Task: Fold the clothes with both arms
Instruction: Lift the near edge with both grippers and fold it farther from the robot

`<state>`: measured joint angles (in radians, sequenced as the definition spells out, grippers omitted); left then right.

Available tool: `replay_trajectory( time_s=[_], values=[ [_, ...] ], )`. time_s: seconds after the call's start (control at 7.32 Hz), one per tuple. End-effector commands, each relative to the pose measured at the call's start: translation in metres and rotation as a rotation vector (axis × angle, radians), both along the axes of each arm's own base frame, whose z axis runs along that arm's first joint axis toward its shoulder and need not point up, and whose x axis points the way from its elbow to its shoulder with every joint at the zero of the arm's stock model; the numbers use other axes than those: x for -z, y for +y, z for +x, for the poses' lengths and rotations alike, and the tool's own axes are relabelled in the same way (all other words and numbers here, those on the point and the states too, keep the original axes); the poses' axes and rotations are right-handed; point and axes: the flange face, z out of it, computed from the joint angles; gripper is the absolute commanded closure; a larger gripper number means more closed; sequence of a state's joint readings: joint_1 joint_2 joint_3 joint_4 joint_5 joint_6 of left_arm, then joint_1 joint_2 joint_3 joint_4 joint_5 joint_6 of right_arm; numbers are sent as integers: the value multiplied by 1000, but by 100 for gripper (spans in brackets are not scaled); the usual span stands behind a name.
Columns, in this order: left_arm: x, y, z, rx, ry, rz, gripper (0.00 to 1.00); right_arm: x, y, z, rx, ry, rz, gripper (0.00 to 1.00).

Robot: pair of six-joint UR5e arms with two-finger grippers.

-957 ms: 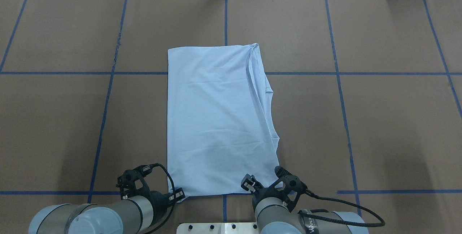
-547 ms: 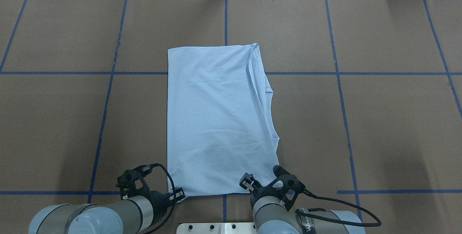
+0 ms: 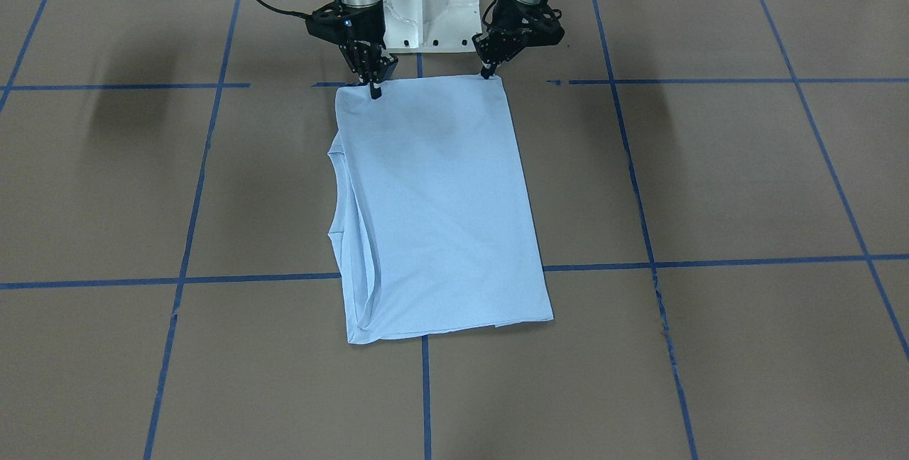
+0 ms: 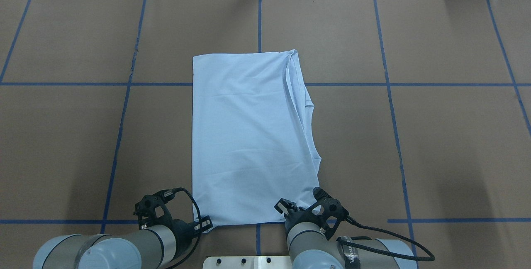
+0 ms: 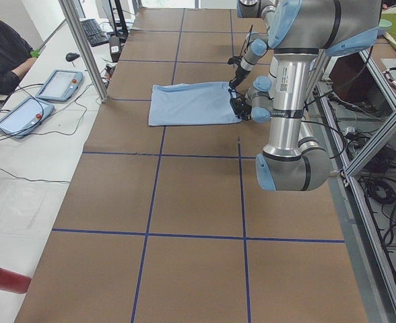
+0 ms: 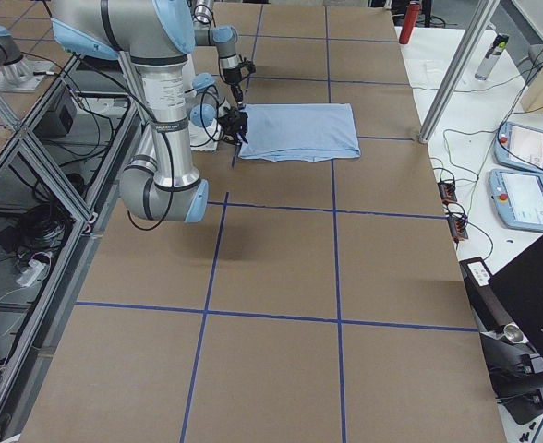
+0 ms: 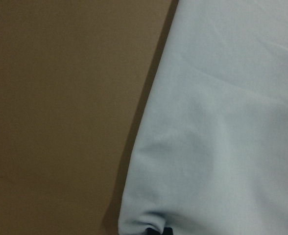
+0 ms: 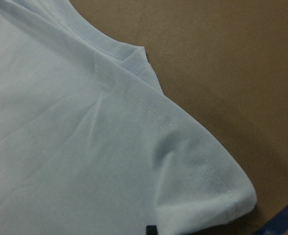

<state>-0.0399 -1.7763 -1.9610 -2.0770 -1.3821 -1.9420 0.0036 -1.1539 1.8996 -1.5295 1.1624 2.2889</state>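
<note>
One T-shirt (image 4: 249,136), left hand (image 3: 488,75), right hand (image 3: 374,91) at robot-side edge corners

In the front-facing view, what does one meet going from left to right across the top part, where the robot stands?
right gripper → white pedestal base → left gripper. Each gripper is at a corner of the T-shirt.

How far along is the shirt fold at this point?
Done: the shirt lies folded lengthwise into a narrow strip. In hand: the left end effector appears to pinch one near corner; the right end effector sits at the other, grip unclear. Remaining: probably the crosswise fold toward the far edge.
</note>
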Motion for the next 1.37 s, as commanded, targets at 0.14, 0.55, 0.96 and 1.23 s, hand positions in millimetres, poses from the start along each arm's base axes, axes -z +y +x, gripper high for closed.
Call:
replay_trajectory(
  time_s=[0.14, 0.55, 0.96, 1.23],
  values=[
    [7, -4, -6, 0, 12, 11, 100, 7, -10, 7, -20, -13, 6, 100],
    [82, -4, -72, -32, 55, 13, 100, 60, -17, 58, -29, -88, 16, 100],
    [111, -1, -111, -44, 90, 23, 100, 91, -15, 101, -26, -119, 14, 100],
    [154, 3, -178, -89, 118, 7, 100, 130, 4, 182, 22, -133, 2, 100]
  ],
)
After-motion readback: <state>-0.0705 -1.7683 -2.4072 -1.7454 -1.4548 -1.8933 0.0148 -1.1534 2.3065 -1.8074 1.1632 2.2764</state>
